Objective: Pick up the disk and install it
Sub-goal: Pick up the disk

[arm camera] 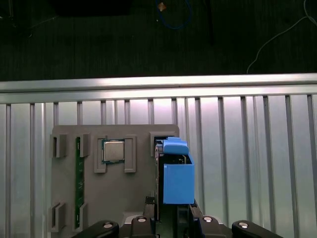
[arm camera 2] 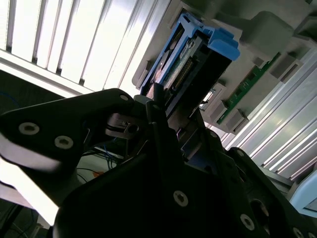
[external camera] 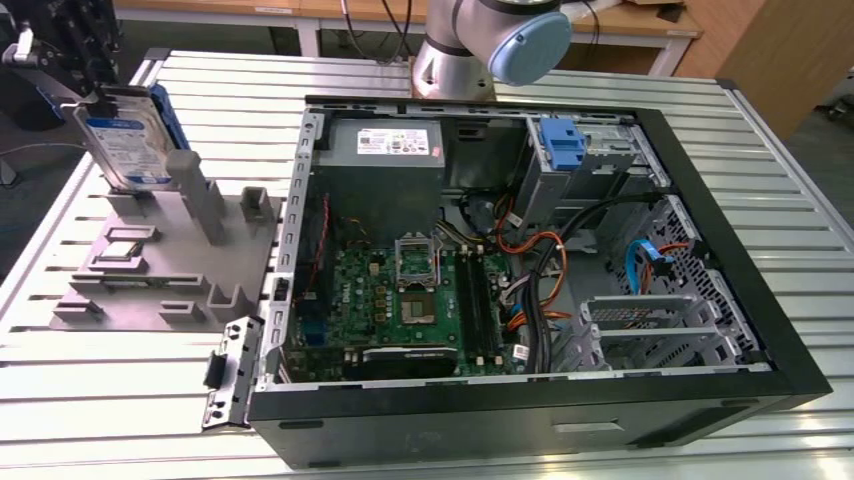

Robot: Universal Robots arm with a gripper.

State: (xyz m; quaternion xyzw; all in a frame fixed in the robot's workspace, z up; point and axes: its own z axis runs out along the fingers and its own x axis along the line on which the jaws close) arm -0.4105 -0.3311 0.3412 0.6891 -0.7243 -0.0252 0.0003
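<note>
Near the worktop (external camera: 240,90) edge at the exterior view's left, my claw (arm camera: 171,209) grips the disk (external camera: 123,140), standing upright at the grey holder (external camera: 147,270), which leaves its sides reachable.

Table (external camera: 801,200): silver metal slats, ribbed lengthwise, covering the whole work surface.
Floor (arm camera: 99,39): dark, past the table's edge; 1 blue cable (arm camera: 176,20) and 1 pale cable (arm camera: 277,42) lie on it.
Furniture: wooden bench (external camera: 641,25) with white legs behind the table; wood panel (external camera: 787,60) at the exterior view's right.
Light: bright glare on the slats.
</note>
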